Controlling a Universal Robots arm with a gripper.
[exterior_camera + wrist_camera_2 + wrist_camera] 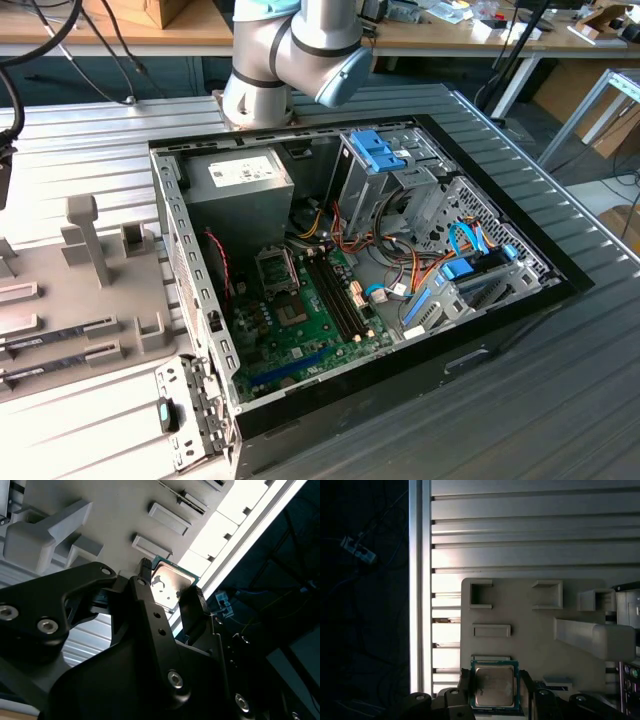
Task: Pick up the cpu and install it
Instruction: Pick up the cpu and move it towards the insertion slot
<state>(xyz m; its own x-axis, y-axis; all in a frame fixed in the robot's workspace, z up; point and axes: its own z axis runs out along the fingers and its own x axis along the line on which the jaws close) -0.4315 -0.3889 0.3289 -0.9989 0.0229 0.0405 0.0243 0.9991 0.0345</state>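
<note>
1. My arm (262,45): smooth silver-grey housings, rounded at the joints, seen in the exterior view.
2. Joint cap (345,78): pale blue, round and glossy, closing one end of a housing.
3. My gripper (169,584): matte black throughout in the second wrist view, made of flat, angular links.
4. Fingers (149,611): black bars, ribbed at the tips, with small holes along one face.
5. Screws (175,679): bright silver socket heads, set at the link pivots and body plates.

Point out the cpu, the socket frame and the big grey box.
cpu (494,685): first wrist view, middle of its metal top.
socket frame (275,268): exterior view, its centre.
big grey box (255,203): exterior view, its bare top face.
</note>
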